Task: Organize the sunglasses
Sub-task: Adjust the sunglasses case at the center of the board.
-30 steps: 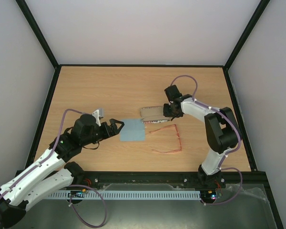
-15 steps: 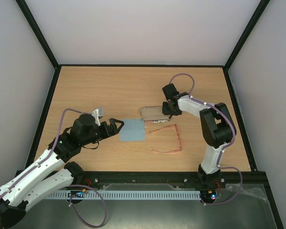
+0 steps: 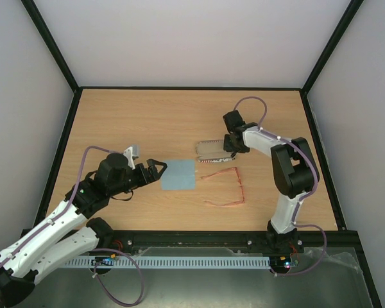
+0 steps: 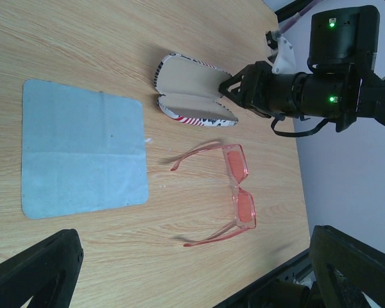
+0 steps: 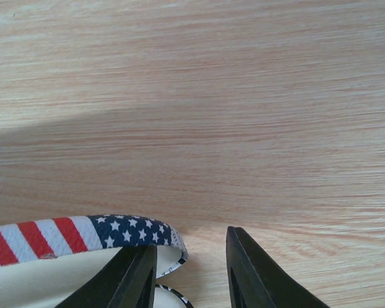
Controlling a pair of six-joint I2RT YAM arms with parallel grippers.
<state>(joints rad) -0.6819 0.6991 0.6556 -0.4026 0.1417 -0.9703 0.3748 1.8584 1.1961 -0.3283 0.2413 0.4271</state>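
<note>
Lying open on desk [image 3: 147, 115] just robot-side of flag case [image 4: 186, 83], whose end R end effector [image 5: 189, 240] straddles, fingers apart, sunglasses [image 4: 235, 163] look light, thin & fragile, prob. best grabbed at bridge, not temples; L end effector [image 3: 163, 171] wide, empty.

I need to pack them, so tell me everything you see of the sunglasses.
The sunglasses have a slim, see-through reddish-orange frame, plastic-looking, with two squarish tinted lenses and long thin arms, both unfolded. They rest on the wooden table, apart from the blue cloth and the open striped case; nothing else touches them.
</note>
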